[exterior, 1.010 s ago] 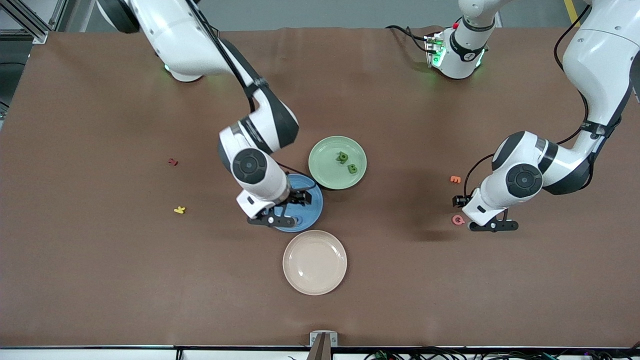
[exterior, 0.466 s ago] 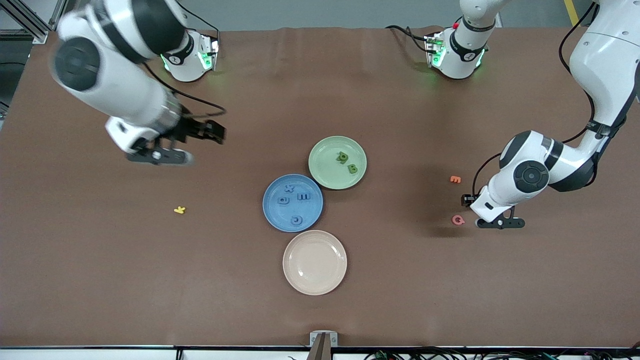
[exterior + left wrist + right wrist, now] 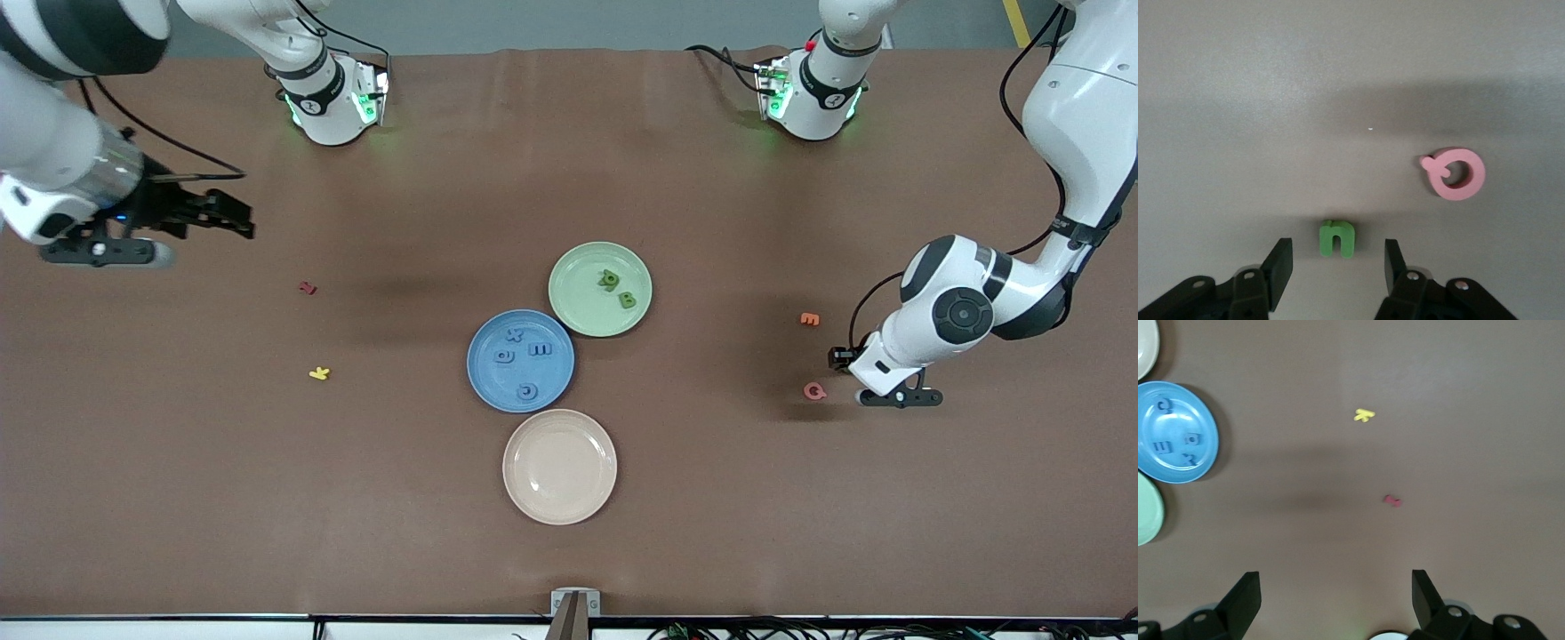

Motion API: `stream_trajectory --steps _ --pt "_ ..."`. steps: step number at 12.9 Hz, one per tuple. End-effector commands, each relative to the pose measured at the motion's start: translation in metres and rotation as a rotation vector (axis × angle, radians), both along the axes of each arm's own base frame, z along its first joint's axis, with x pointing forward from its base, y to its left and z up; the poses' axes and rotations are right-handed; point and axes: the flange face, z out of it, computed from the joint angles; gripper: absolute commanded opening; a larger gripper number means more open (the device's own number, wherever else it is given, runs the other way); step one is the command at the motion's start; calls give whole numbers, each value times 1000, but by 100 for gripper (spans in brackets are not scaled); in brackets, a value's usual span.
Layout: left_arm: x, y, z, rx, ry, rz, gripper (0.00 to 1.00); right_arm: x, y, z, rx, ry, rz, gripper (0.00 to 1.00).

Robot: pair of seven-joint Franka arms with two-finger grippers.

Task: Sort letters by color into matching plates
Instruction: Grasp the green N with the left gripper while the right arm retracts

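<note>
From the front view I see a brown mat covering the whole table, with grey floor along the edge where the bases stand. The blue plate sits mid-table holding four blue letters, and the pale green plate touches it, farther from the camera, holding two green letters. A beige plate lies nearer the camera, just beside the blue one. A red letter and a yellow letter lie toward the right arm's end; an orange letter and a pink letter lie toward the left arm's end. The right gripper is high over the mat near the table's edge, jaws spread wide, empty. The left gripper is low beside the pink letter.

In the left wrist view, I see the left gripper's fingers standing apart on either side of a green letter that lies flat on the mat, not gripped; the pink letter lies nearby.

In the right wrist view, I see the fingers wide apart over bare mat, with the red and yellow letters and the blue plate farther off.
</note>
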Motion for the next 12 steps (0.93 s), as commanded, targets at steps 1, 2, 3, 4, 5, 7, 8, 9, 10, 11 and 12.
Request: stream_trajectory --steps 1,2,3,4,5,7,8,9,10,11,12 --pt "-2 0 -4 -8 -10 -17 62 -4 -32 18 2 -32 34 100" --pt "-2 0 -6 -9 -7 -16 60 -2 -37 28 2 -52 29 100" --pt "-3 0 -6 -9 -6 -17 60 2 -38 43 1 -84 26 100" --pt "-2 3 -7 -7 -5 -14 60 8 -40 58 -4 -116 19 100" --pt "-3 5 -9 -4 -2 -10 58 12 -45 68 -2 -119 9 100" --pt "-3 6 -13 -10 4 -8 55 11 -52 88 -1 -133 -2 100" --pt "-4 5 -14 -13 5 -7 55 11 -52 94 -4 -145 0 100" --pt "-3 6 -15 -15 3 -6 54 11 -51 96 -6 -150 2 100" --pt "-4 7 -19 -18 9 -5 54 11 -52 97 -7 -151 2 100" --pt "-4 8 -20 -18 10 -3 53 11 -52 100 -8 -157 2 100" --pt "-4 9 -20 -20 7 -2 51 11 -51 101 -9 -160 3 100"
